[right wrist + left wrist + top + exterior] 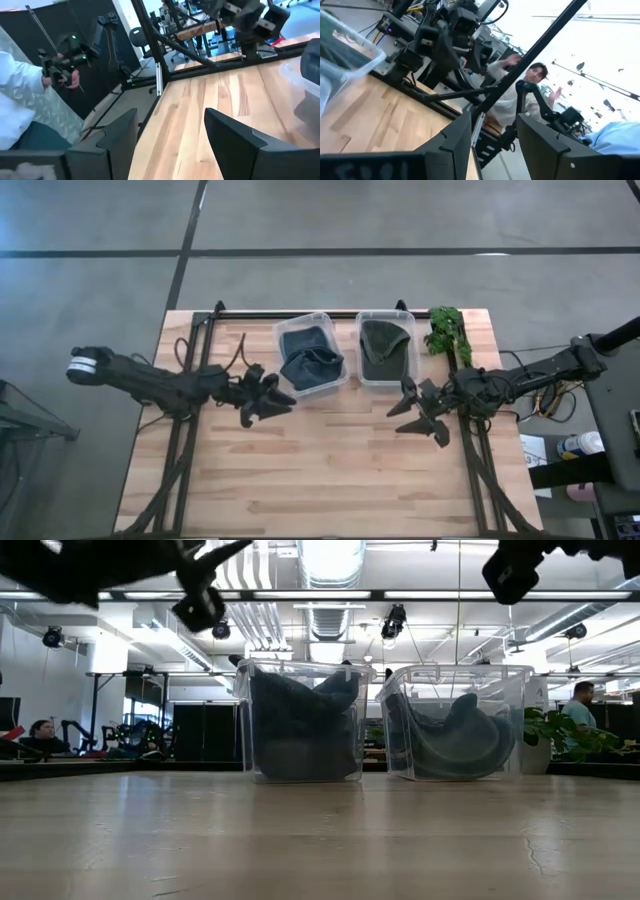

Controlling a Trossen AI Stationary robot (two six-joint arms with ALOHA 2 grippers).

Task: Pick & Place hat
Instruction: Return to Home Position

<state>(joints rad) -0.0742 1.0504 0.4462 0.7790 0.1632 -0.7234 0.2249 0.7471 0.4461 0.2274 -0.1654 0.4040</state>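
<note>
Two clear plastic bins stand side by side on the far half of the table. The left bin holds a dark blue hat. The right bin holds a dark green hat. In the low view the blue hat and the green hat show through the bin walls. My left gripper hovers open above the table, just left of the left bin's near corner. My right gripper hovers open near the right bin's near edge. Neither holds anything.
A green leafy plant lies right of the right bin, by the far right corner. The near half of the wooden table is bare wood. A person shows beyond the table in the left wrist view, and another person's hand in the right wrist view.
</note>
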